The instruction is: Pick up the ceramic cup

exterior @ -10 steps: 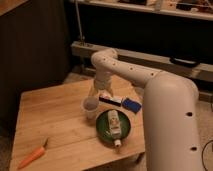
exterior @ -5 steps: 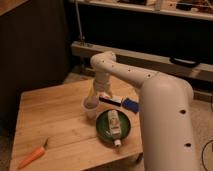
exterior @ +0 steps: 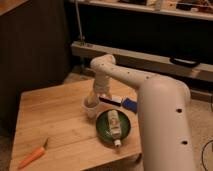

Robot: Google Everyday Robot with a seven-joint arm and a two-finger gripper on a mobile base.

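Note:
The ceramic cup [exterior: 91,110] is a small white cup standing upright on the wooden table [exterior: 55,120], just left of the green plate [exterior: 104,131]. My gripper [exterior: 95,98] hangs from the white arm directly over the cup and reaches down to its rim, with one finger at the cup's open top. The large white forearm fills the right side of the view.
A white bottle [exterior: 115,125] lies on the green plate. A blue and black object [exterior: 125,103] lies behind the plate. A carrot [exterior: 32,156] lies at the table's front left corner. The table's right edge runs under my arm.
My gripper has come down closer onto the cup, and the arm has shifted slightly. The cup, plate and carrot have stayed in place.

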